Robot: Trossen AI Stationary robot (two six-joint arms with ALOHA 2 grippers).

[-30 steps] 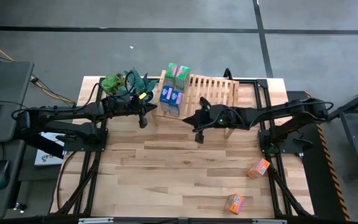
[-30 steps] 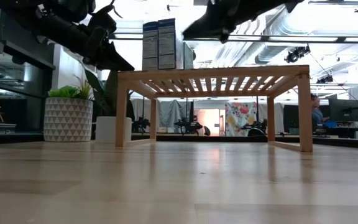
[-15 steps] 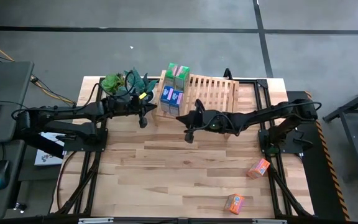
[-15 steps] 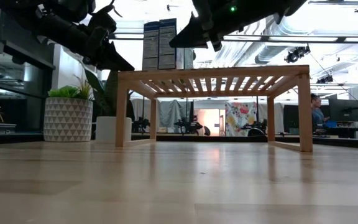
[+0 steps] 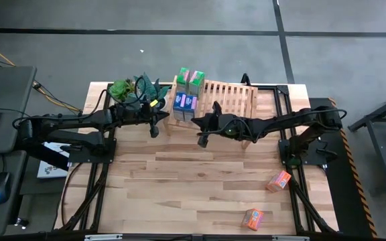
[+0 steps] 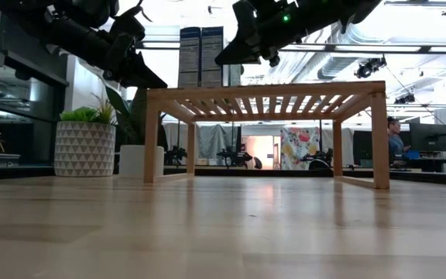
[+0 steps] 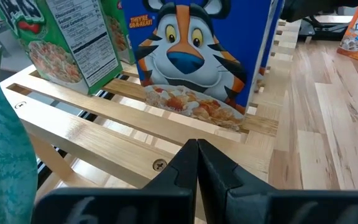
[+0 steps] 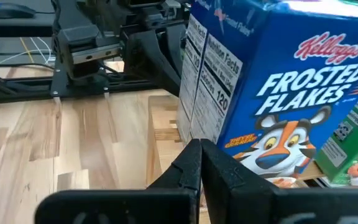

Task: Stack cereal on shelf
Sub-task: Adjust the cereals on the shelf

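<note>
Cereal is split between two places: four boxes, two blue (image 5: 185,104) and two green (image 5: 190,77), stand upright on one end of the shelf (image 5: 230,97), and two orange boxes lie on the table well behind the right gripper (image 5: 202,138), toward its arm's base, one (image 5: 279,181) nearer than the other (image 5: 252,218). That gripper hovers pinched shut and empty just in front of the blue pair. By my reckoning the next fetch turns on it swinging back toward the orange boxes, which sit on its own side. The left gripper (image 5: 154,129) waits, also shut and empty, beside the shelf's corner near the plants (image 5: 131,88); it is much farther from the orange boxes. How the orange boxes' long sides run is hard to make out, and the low view hides them entirely.
</note>
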